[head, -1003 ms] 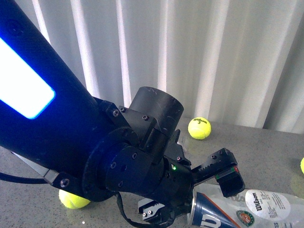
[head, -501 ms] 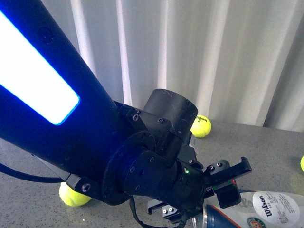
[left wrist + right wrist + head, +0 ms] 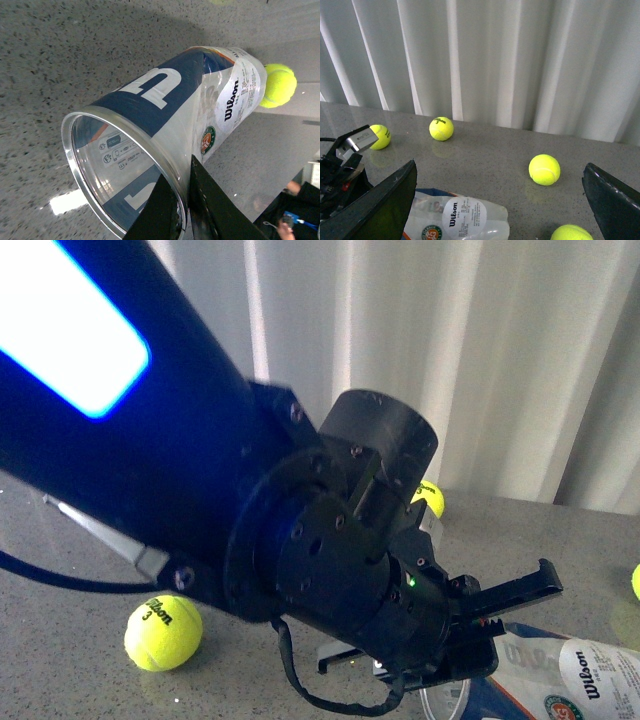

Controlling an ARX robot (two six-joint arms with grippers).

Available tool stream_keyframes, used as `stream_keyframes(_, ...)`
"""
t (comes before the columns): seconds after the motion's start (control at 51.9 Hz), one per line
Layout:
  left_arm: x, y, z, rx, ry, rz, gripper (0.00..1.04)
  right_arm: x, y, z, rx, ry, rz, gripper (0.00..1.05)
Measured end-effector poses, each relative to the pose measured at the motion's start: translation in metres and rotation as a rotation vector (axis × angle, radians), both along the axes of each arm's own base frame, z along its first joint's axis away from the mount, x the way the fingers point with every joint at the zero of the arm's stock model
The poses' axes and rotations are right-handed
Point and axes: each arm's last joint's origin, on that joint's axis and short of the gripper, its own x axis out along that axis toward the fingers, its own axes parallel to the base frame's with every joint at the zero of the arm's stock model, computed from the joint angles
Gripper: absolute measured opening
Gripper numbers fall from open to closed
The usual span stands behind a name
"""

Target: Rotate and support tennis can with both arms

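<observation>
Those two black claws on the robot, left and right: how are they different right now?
The left gripper has its fingers close together, pinching the rim of the can; the right gripper has its fingers spread wide and holds nothing. The left gripper is at the can's open end; the right gripper is back from its labelled body, apart from it. Both have two black fingers.

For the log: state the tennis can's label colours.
Tennis can label: dark blue with white lettering, orange edge; best in the left wrist view.
</observation>
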Motion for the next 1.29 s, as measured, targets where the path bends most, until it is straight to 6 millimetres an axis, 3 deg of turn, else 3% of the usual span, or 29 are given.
stream_keyframes(0.058,-0.003,0.003,0.020,0.050,-0.032,-0.032,0.04,0.000,0.000,0.000,0.000,0.000,0.000,0.98)
stream_keyframes(0.193,-0.017,0.003,0.094,0.156,-0.224,-0.185,0.04,0.000,0.000,0.000,0.000,0.000,0.000,0.98)
stream_keyframes(0.328,-0.039,-0.011,0.162,0.272,-0.407,-0.389,0.04,0.000,0.000,0.000,0.000,0.000,0.000,0.98)
stream_keyframes(0.444,-0.056,-0.024,0.182,0.396,-0.495,-0.557,0.04,0.000,0.000,0.000,0.000,0.000,0.000,0.98)
stream_keyframes(0.579,-0.064,-0.038,0.186,0.585,-0.625,-0.721,0.04,0.000,0.000,0.000,0.000,0.000,0.000,0.98)
stream_keyframes(0.733,-0.055,-0.049,0.174,0.764,-0.729,-0.861,0.04,0.000,0.000,0.000,0.000,0.000,0.000,0.98)
stream_keyframes(1.003,-0.030,-0.059,0.146,0.851,-0.727,-0.977,0.04,0.000,0.000,0.000,0.000,0.000,0.000,0.98)
stream_keyframes(1.292,-0.003,-0.065,0.141,0.898,-0.745,-0.998,0.04,0.000,0.000,0.000,0.000,0.000,0.000,0.98)
